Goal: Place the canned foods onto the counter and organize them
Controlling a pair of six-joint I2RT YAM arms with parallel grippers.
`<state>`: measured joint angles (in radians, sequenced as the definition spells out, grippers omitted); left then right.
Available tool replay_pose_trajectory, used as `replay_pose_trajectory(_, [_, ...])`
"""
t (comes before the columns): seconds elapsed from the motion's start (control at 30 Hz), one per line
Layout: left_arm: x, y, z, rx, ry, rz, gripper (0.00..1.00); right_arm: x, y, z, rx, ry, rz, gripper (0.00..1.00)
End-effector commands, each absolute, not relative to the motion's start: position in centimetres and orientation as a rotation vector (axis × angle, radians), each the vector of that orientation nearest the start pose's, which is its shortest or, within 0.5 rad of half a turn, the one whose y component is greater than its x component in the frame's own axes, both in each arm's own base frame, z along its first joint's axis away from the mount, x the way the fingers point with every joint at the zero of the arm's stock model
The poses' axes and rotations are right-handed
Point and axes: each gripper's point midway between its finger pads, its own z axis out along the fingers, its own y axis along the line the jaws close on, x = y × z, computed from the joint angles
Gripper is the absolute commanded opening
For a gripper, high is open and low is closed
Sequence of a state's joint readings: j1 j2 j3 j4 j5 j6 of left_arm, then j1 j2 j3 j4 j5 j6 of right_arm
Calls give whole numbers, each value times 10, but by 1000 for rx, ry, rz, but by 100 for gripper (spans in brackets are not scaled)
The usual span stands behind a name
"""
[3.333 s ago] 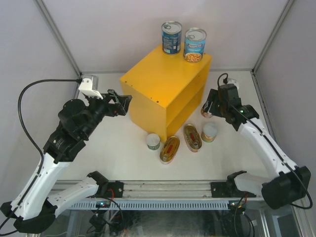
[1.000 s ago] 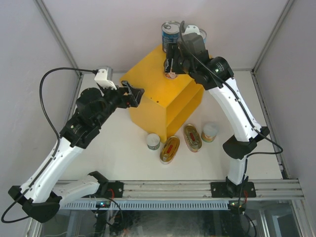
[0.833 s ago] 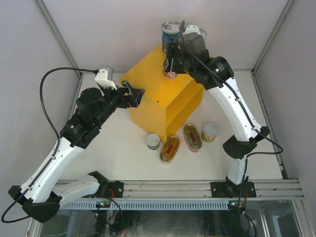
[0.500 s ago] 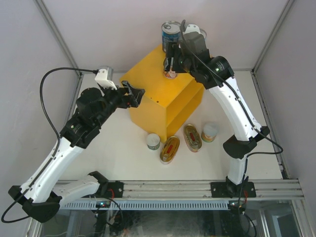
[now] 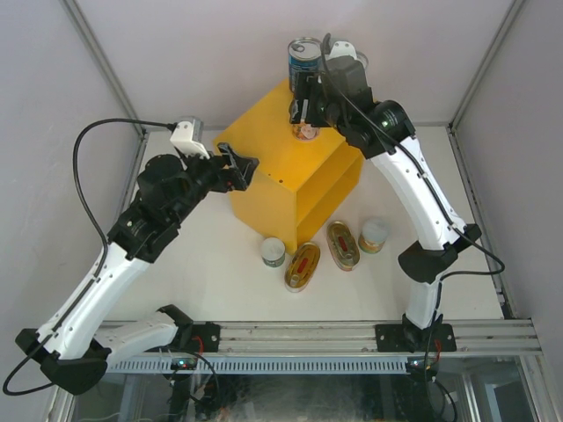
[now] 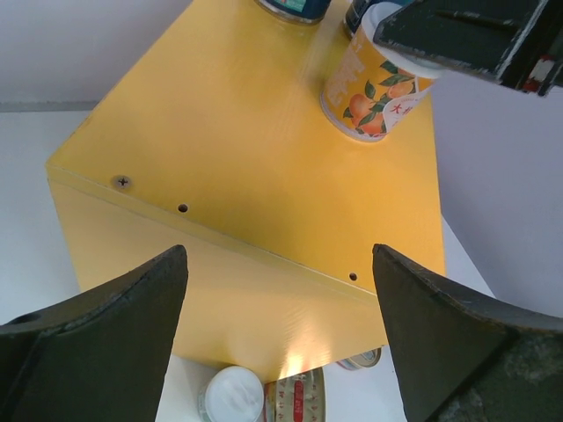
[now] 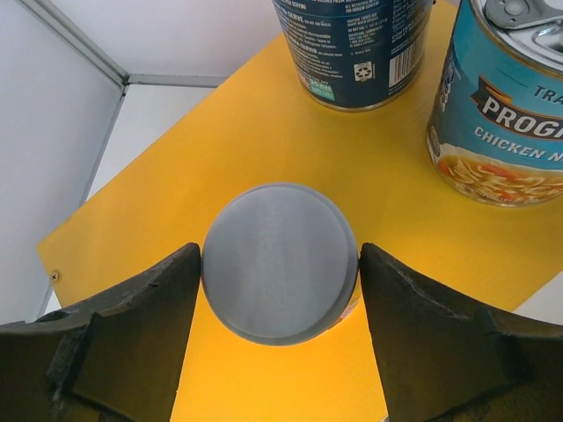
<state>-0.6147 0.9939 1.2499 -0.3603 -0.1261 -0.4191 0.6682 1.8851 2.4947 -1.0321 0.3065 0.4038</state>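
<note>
The yellow counter (image 5: 281, 167) stands mid-table. Two tall blue-labelled cans (image 7: 356, 44) (image 7: 501, 123) stand at its back edge. A small can with a pale lid (image 7: 280, 262) and an orange-fruit label (image 6: 369, 97) rests on the counter top in front of them. My right gripper (image 7: 280, 255) hangs over it, open, its fingers (image 7: 141, 325) flanking the can with thin gaps. My left gripper (image 6: 280, 255) is open and empty, hovering off the counter's left corner (image 5: 244, 167). Two small cans (image 5: 274, 253) (image 5: 375, 236) and two oval tins (image 5: 302, 266) (image 5: 343, 245) lie on the table in front of the counter.
White walls and a metal frame close in the table on three sides. The counter has an inner shelf opening (image 5: 339, 198) facing front right. The arm bases and a rail (image 5: 290, 338) run along the near edge.
My right jaws have widened slightly around the small can, which now stands on the counter top. The left arm has hardly moved.
</note>
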Motion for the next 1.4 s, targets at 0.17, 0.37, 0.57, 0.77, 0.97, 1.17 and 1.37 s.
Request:
replay_pose_trajectory(0.17, [272, -186, 457, 98, 1549, -705, 87, 372, 248, 478, -32, 1797, 457, 71])
replay_pose_trajectory(0.37, [272, -191, 460, 125, 1546, -709, 85, 357, 234, 488, -12, 1765, 466, 70])
replay_pose_trajectory(0.57, [271, -200, 460, 158, 1555, -716, 83, 349, 225, 474, 0, 1787, 451, 67])
replay_pose_trajectory(0.77, [271, -199, 458, 166, 1559, -701, 83, 337, 214, 449, 24, 1801, 454, 29])
replay_pose_trajectory(0.97, [273, -201, 453, 170, 1571, -699, 83, 340, 217, 426, 20, 1845, 457, 6])
replay_pose_trajectory(1.17, [274, -202, 449, 177, 1579, -693, 83, 353, 223, 416, 24, 1862, 458, 1])
replay_pose_trajectory(1.37, [274, -201, 443, 190, 1592, -676, 83, 366, 229, 411, 17, 1876, 466, 0])
